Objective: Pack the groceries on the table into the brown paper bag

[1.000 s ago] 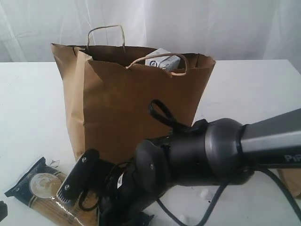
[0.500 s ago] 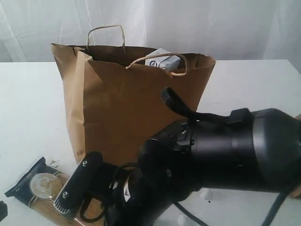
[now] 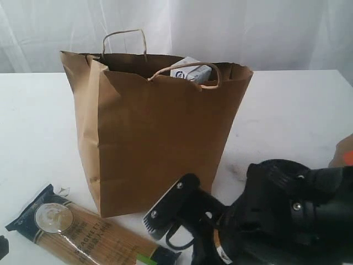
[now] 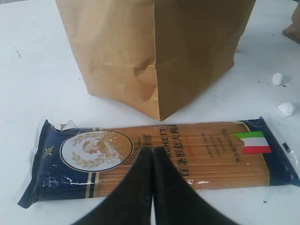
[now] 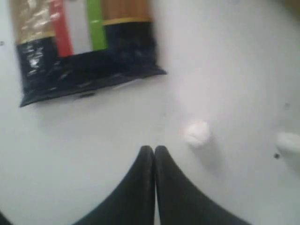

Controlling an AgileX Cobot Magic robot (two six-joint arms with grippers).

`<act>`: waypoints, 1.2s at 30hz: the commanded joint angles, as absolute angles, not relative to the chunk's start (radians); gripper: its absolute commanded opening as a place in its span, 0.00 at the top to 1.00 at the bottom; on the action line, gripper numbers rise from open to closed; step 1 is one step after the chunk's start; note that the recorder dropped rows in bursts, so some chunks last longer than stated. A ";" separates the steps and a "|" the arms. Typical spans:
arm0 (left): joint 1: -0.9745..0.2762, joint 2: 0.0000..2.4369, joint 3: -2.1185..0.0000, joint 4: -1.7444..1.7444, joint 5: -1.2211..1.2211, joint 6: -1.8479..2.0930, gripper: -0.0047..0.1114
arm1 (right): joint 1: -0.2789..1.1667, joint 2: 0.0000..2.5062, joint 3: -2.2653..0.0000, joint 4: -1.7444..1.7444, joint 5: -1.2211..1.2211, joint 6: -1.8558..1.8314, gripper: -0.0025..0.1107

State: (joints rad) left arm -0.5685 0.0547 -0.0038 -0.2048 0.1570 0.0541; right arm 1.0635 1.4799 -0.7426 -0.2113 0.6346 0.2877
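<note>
The brown paper bag (image 3: 160, 132) stands upright mid-table, and a small white-blue carton (image 3: 190, 70) shows at its mouth. In front of the bag the spaghetti pack (image 3: 83, 234) lies flat on the white table (image 3: 33, 127). In the left wrist view my left gripper (image 4: 152, 151) is shut and empty, its tips well above the table and short of the spaghetti pack (image 4: 187, 152). My right gripper (image 5: 153, 150) is shut and empty over bare table, a little short of the pack's dark end (image 5: 89, 65). The brown pouch (image 3: 343, 150) with an orange label peeks in at the right edge. The other groceries are hidden or out of view.
My right arm's bulky black body (image 3: 292, 215) fills the lower right of the exterior view. Small white balls (image 4: 277, 78) (image 4: 286, 109) (image 5: 196, 133) lie on the table near the pack's dark end. White curtains hang behind the table.
My right arm has swung right and lower in the exterior view, uncovering the whole spaghetti pack. The bag and the pack have not moved.
</note>
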 commanded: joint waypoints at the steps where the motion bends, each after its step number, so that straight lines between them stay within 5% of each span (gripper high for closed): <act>1: -0.571 0.046 0.000 -0.207 0.157 0.049 0.96 | 1.063 1.449 -0.703 -0.417 0.659 0.654 0.98; 6: -0.571 0.046 0.000 -0.207 0.157 0.049 0.96 | 1.063 1.451 -0.686 -0.420 0.635 0.718 0.90; 14: -0.571 0.046 0.000 -0.207 0.157 0.049 0.96 | 1.063 1.459 -0.686 -0.420 0.597 0.737 0.55; 36: -0.571 0.046 0.000 -0.207 0.157 0.049 0.96 | 1.046 1.663 -0.686 -0.498 0.492 0.753 0.58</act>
State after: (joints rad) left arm -0.5685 0.0547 -0.0038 -0.2048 0.1570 0.0541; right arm 1.0635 1.6446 -0.6887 -0.4812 0.5162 0.7408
